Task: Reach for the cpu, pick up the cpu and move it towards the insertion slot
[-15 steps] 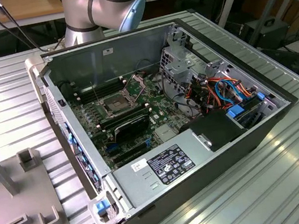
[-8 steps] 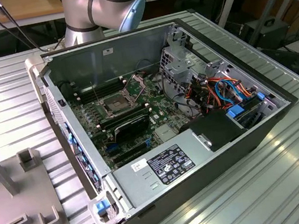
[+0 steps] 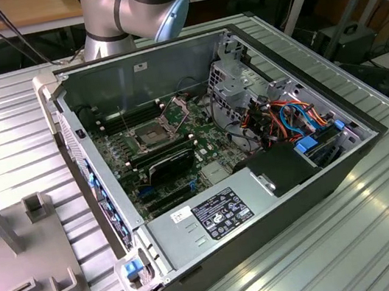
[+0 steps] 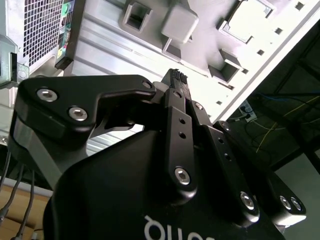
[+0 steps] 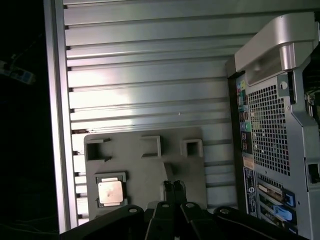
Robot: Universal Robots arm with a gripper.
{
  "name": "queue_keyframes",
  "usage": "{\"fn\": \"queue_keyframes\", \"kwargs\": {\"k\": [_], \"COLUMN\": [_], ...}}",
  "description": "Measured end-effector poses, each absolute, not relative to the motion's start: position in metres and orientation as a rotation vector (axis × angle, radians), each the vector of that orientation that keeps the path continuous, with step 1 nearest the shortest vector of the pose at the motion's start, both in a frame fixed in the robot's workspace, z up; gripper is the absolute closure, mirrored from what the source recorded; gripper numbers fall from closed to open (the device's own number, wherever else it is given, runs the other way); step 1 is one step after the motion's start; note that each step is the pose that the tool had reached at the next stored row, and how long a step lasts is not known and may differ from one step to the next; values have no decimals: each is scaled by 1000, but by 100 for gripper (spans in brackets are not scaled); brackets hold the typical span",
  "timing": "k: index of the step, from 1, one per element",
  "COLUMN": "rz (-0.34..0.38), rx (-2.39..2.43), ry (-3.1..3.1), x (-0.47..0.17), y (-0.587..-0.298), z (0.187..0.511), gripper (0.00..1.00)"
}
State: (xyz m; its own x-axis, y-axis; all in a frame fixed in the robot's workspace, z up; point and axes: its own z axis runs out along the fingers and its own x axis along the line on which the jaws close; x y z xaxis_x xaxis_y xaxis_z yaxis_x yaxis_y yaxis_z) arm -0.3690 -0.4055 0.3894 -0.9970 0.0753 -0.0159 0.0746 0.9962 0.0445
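Pincer (image 5: 173,186): clenched, its two black fingertips pressed together with nothing between them, as seen in both wrist views. It hangs over a grey fixture plate (image 5: 145,170) without touching it.

The cpu (image 5: 110,192) lies flat in a square recess of that plate, pale metal face up. It sits off to one side of the fingertips, near them but clearly apart, and is not gripped. Other raised blocks and empty recesses stand further along the plate.

The plate rests on a ribbed metal desk (image 5: 150,65). Beside it lies an open computer case (image 3: 260,179), to the exterior view's right of the plate. Inside, on the green motherboard (image 3: 181,155), sits the insertion slot (image 3: 149,134), silvery-framed with its dark centre exposed, well apart from the cpu. The arm (image 3: 134,6) rises behind the case.
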Motion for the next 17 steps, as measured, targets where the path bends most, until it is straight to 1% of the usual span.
{"fn": "queue_keyframes", "kwargs": {"k": [17], "rz": [69], "rx": [117], "ry": [3121], "x": [-391], "y": [-406], "z": [389], "gripper": [89]}}
